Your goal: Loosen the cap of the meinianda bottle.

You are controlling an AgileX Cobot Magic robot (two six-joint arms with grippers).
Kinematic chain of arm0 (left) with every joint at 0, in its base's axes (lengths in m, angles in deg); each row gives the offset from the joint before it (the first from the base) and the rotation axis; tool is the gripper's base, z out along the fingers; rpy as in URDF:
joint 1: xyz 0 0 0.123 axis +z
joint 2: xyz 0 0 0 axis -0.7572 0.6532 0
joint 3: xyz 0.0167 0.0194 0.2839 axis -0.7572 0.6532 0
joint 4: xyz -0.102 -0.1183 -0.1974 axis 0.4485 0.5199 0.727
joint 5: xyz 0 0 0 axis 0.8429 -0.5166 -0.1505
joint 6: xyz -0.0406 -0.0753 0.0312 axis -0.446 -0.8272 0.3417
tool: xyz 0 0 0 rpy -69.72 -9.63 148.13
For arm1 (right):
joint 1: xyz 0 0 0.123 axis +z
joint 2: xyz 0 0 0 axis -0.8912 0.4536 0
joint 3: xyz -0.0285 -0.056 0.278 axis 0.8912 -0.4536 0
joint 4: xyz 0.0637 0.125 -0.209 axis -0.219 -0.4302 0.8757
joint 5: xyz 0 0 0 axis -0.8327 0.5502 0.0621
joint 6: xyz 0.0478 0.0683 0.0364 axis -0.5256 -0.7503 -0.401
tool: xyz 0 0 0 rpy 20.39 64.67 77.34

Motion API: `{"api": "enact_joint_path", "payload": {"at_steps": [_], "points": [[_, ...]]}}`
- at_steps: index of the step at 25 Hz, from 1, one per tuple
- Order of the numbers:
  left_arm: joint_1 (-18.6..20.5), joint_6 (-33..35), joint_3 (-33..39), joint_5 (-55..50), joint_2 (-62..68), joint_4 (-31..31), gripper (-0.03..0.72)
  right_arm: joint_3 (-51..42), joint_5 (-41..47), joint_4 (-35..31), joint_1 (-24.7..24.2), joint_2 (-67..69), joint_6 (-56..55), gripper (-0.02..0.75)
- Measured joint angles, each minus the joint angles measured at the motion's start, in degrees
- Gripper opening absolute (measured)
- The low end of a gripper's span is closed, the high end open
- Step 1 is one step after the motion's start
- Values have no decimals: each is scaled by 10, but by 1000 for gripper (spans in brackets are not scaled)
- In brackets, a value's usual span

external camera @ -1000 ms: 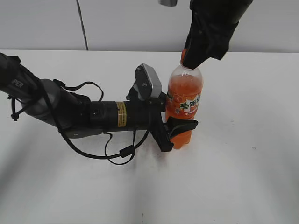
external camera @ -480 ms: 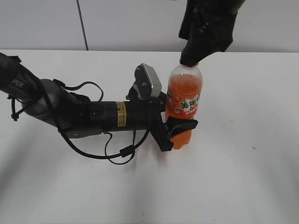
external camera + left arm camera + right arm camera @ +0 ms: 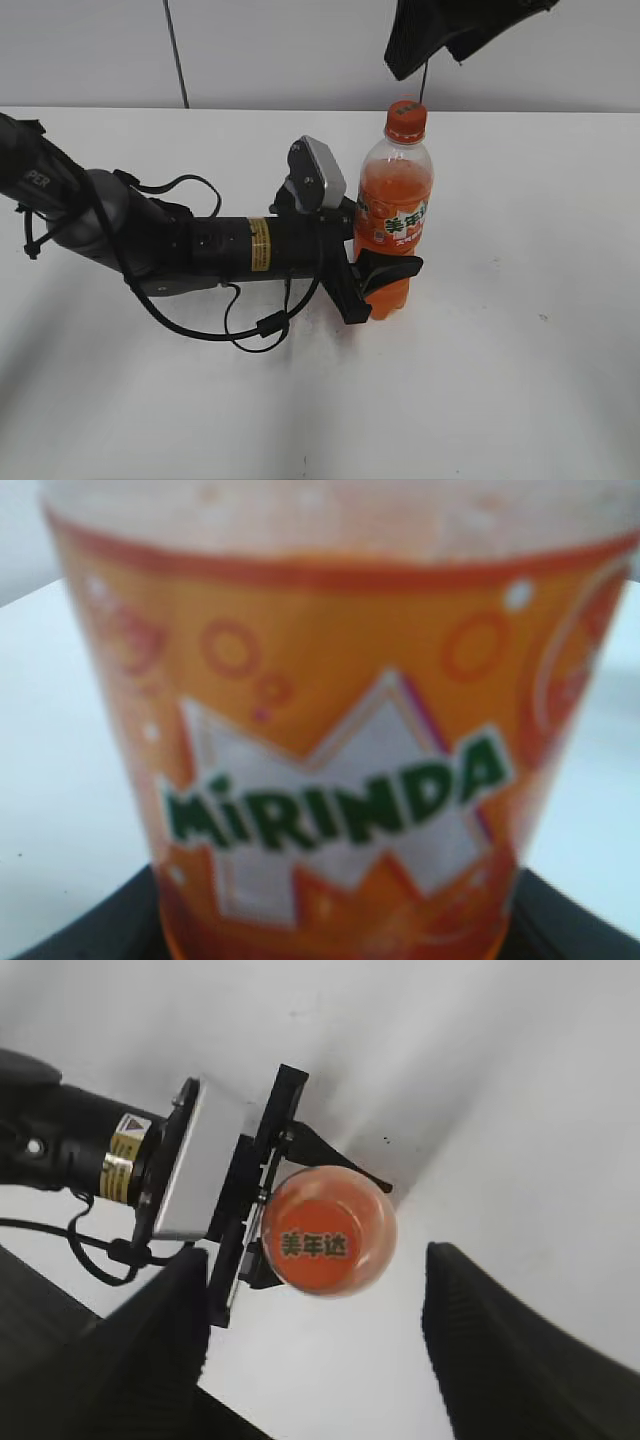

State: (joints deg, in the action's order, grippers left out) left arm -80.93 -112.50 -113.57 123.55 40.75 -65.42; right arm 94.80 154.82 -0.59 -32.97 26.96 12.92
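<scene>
The meinianda bottle (image 3: 395, 215) stands upright on the white table, with orange drink and an orange label. Its orange cap (image 3: 405, 120) sits on the neck, uncovered. My left gripper (image 3: 385, 285) lies low along the table and is shut on the bottle's lower body. In the left wrist view the label (image 3: 330, 780) fills the frame, with the dark jaws (image 3: 335, 945) at the bottom corners. My right gripper (image 3: 428, 62) hangs open above the cap, clear of it. The right wrist view looks straight down on the cap (image 3: 320, 1235) between the spread fingers (image 3: 320, 1360).
The left arm (image 3: 150, 240) and its looping cable (image 3: 250, 330) lie across the left half of the white table (image 3: 520, 380). A grey wall stands behind the table's far edge.
My right gripper was down over the cap; it has let go and risen, so the cap now shows. The bottle and the left arm have not moved.
</scene>
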Motion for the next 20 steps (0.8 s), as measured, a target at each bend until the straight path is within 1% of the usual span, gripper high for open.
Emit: {"api": "enact_joint_path", "payload": {"at_steps": [2,4,8,15,17,20], "points": [[0,0,0,0,0,0,403,-2,0,1,0,1,-38,495],[0,0,0,0,0,0,403,-12,0,0,0,5,-51,493],[0,0,0,0,0,0,403,-29,0,0,0,21,-56,493],[0,0,0,1,0,0,403,-31,-8,-3,0,40,-56,489],[0,0,0,1,0,0,403,-32,-11,-5,0,44,-56,468],[0,0,0,1,0,0,403,-32,-11,-10,0,46,-52,396]]}}
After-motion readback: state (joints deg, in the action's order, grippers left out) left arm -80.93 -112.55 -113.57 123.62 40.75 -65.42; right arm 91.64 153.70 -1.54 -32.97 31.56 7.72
